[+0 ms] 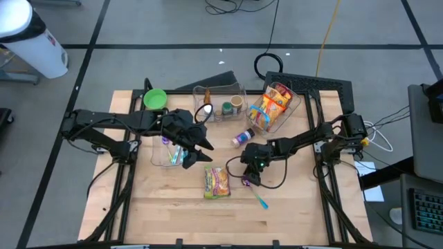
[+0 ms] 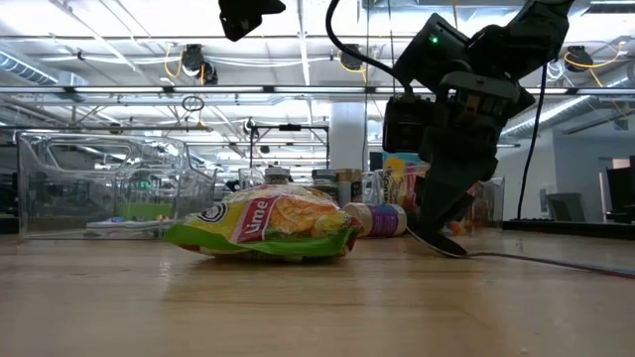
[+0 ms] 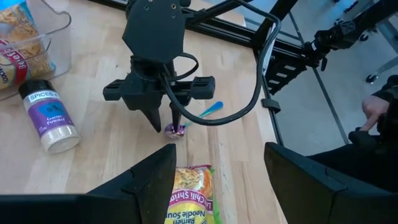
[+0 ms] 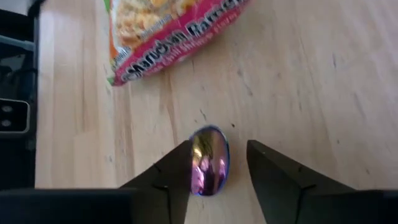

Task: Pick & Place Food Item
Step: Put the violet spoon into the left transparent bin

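A ramen packet (image 1: 217, 182) lies flat on the wooden table; it also shows in the low view (image 2: 268, 226). A spoon with a shiny purple bowl (image 4: 209, 160) and a teal handle (image 1: 261, 200) lies on the table to the packet's right. My right gripper (image 1: 248, 178) points down over the spoon's bowl, open, with one finger on either side of it (image 3: 165, 124). My left gripper (image 1: 206, 151) is open and empty, raised above the table to the left of the packet, beside a clear bin (image 1: 165, 153). My right gripper comes at the spoon's bowl (image 4: 214, 149) from above, pointing down. One finger (image 4: 180, 168) stands right against the bowl's side and the other is a little apart from it. I cannot tell whether it touches. The spoon lies on the table.
A spice bottle (image 1: 243, 137) lies on its side behind the spoon. A clear bin of snack bags (image 1: 273, 107) and a clear bin with jars (image 1: 221, 102) stand at the back, a green bowl (image 1: 155, 99) at the back left. The table in front of the packet and spoon is bare wood.
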Tool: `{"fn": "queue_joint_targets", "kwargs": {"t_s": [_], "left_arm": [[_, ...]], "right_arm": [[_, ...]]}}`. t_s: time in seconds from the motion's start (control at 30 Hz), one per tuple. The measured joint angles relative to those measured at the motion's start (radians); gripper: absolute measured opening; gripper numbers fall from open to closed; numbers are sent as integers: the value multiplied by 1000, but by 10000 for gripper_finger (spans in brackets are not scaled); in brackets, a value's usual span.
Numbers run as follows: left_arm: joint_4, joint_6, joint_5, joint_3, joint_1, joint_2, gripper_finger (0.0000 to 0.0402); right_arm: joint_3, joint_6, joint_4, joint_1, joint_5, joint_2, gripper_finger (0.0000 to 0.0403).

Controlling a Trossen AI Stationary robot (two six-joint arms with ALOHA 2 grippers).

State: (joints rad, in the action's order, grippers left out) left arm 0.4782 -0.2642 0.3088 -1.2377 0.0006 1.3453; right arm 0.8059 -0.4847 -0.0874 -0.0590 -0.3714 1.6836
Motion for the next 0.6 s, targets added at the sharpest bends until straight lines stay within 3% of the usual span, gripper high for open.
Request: {"fn": "queue_joint_targets", "kwargs": {"t_s": [0.27,0.47,0.6], "left_arm": [[-2,0,0,0,0,0,251],[-2,-1,-2,0,0,0,251],[-3,-2,-4,0,0,0,251]], "right_arm": [[0,17,-6,-1,2,0,162],[0,29,-6,-7,3,0,127],[0,29,-4,-6,4,0,81]]}}
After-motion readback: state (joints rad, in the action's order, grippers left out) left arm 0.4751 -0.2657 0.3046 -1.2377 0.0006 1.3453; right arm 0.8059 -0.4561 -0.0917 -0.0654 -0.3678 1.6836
